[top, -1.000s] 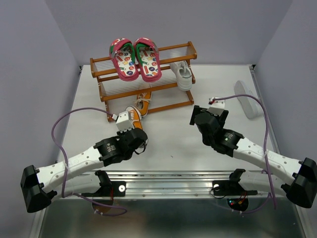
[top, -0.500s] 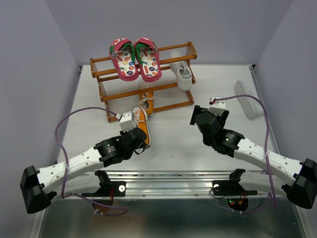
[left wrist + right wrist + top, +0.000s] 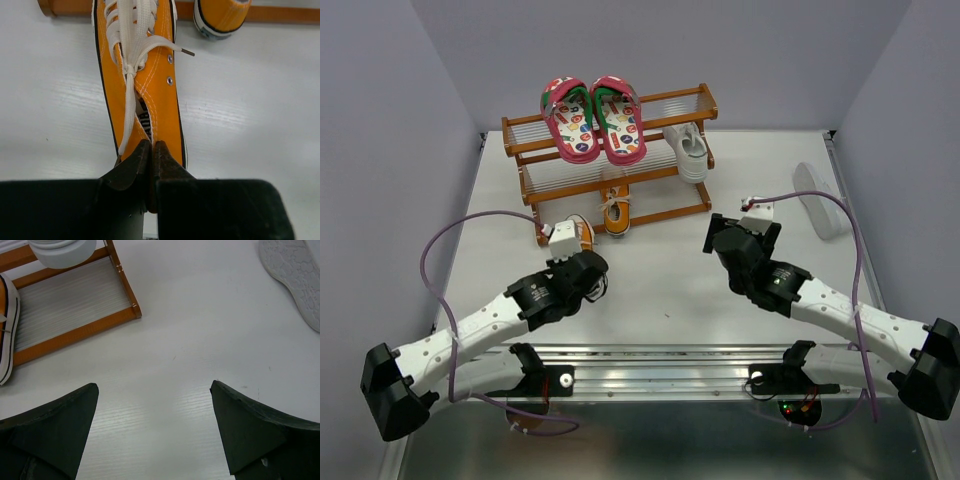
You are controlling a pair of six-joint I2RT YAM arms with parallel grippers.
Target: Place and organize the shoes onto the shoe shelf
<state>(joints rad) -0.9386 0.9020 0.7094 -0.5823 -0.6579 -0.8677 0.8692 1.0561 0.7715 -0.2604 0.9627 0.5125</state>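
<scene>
Shoes first, from the grip outward. Pinches the heel end of one orange sneaker (image 3: 160,90) with the left gripper (image 3: 150,147), fingers nearly pressed together on the thin edge there. Appears to be held above the table (image 3: 660,290), laces up, toe aimed at the shoe shelf (image 3: 75,336), near its left front corner and not yet on a tier. Beside that toe, the other orange sneaker (image 3: 220,15), seated on the lower tier with its heel poking past the front rail. Farther out, holds nothing in the right gripper (image 3: 155,425): spread wide above bare table.

Judging progress: looks about two thirds done. Up on the top tier, the pink pair (image 3: 592,118), side by side. At the shelf's right end, one white sneaker (image 3: 687,150); which tier, hard to tell. Left to shelve, apparently: the pinched orange one, plus the second white sneaker (image 3: 817,200), lying sole-up well off to the right.

No brand or legible writing anywhere — only a striped tag inside the held sneaker and tiny sticker prints on the pink pair, too small to read.
</scene>
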